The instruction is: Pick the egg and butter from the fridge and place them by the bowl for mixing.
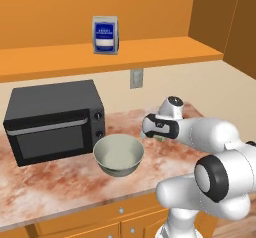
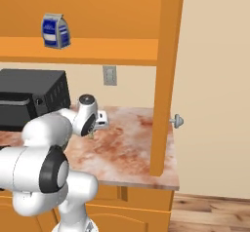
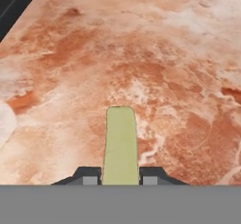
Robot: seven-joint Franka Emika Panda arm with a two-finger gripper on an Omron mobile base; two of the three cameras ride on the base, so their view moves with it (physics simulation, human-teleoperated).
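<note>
While the claw (image 3: 120, 176) pinches it, the butter (image 3: 120, 145) juts over the counter (image 3: 179, 77).

The butter (image 3: 120, 145), a dull olive-yellow block with a rounded far end, is seen in the hand view clamped between the two dark finger tips of the gripper (image 3: 120, 177), over the reddish marbled counter. The bowl (image 1: 119, 154), wide, round and pale grey-green, is set upright on the counter, just in front of the right end of the black oven

Even, flat light (rendered, slightly soft)
</note>
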